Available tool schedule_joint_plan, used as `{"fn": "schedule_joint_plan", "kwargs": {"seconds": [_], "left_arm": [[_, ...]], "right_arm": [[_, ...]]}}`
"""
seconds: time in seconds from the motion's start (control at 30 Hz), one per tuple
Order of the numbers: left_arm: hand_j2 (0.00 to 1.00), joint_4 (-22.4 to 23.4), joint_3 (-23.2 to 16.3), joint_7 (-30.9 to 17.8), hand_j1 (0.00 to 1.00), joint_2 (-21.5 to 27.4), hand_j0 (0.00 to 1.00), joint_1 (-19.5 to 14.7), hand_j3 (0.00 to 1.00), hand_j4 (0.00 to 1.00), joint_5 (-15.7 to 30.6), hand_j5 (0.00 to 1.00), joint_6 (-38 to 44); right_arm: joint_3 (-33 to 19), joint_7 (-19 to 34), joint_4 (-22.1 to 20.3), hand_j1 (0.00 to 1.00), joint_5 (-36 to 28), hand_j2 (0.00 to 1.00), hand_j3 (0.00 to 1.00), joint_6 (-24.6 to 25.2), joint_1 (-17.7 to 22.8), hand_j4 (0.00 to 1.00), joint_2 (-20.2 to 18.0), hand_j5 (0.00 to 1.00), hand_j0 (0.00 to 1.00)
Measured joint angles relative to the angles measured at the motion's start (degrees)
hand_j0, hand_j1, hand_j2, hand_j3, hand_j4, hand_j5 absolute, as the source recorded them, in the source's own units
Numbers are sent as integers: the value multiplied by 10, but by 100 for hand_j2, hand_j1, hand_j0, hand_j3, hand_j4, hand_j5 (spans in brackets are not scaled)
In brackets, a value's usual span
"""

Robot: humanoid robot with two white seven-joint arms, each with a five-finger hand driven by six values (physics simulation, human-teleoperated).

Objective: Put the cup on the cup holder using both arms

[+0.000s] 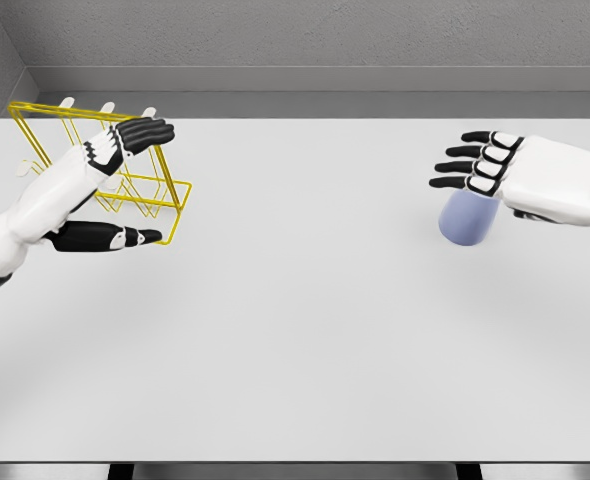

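A pale blue cup stands on the white table at the right. My right hand hovers just above and behind it, fingers spread and pointing left, holding nothing. At the far left stands a yellow wire cup holder with white pegs at its top. My left hand reaches over the holder's front, fingers stretched out above the wire frame and thumb below by the base, not closed on it. My forearm hides part of the frame.
A grey wall runs along the table's far edge. The table's near edge shows at the bottom of the picture, with dark legs beneath it.
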Motion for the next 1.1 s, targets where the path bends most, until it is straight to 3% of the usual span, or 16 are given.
{"fn": "schedule_joint_plan", "kwargs": {"seconds": [0.23, 0.3, 0.4, 0.53, 0.73, 0.93, 1.1], "left_arm": [[100, 0, 2, 0, 100, -7, 100, -1, 100, 100, 0, 100, 0], [100, 0, 3, 0, 100, -10, 100, 0, 100, 100, 0, 100, 0], [100, 0, 11, 1, 100, -16, 100, -1, 100, 100, 1, 100, 0], [100, 0, 18, 1, 100, -20, 100, -1, 100, 100, 3, 100, 0], [100, 0, 11, 1, 100, -28, 100, 6, 100, 100, 11, 100, 0], [100, 0, -59, 1, 100, -38, 100, -25, 100, 100, 93, 100, 0], [100, 0, -128, 1, 100, -56, 100, -30, 100, 100, 135, 100, 0]], "right_arm": [[2, 2, 8, 100, -2, 100, 100, 0, -12, 100, -10, 100, 100], [-26, 64, 15, 100, -6, 100, 100, 0, -14, 100, -7, 100, 100], [-59, 212, 53, 100, -42, 100, 100, 0, -78, 100, 38, 100, 100], [-71, 294, 111, 100, -58, 100, 100, -1, -121, 100, 110, 100, 100], [-31, 320, 188, 100, -29, 100, 100, -1, -183, 100, 172, 100, 100], [20, 323, 251, 100, 41, 100, 100, -1, -204, 100, 197, 100, 100], [54, 324, 266, 99, 67, 99, 99, -1, -201, 99, 206, 99, 99]]}}
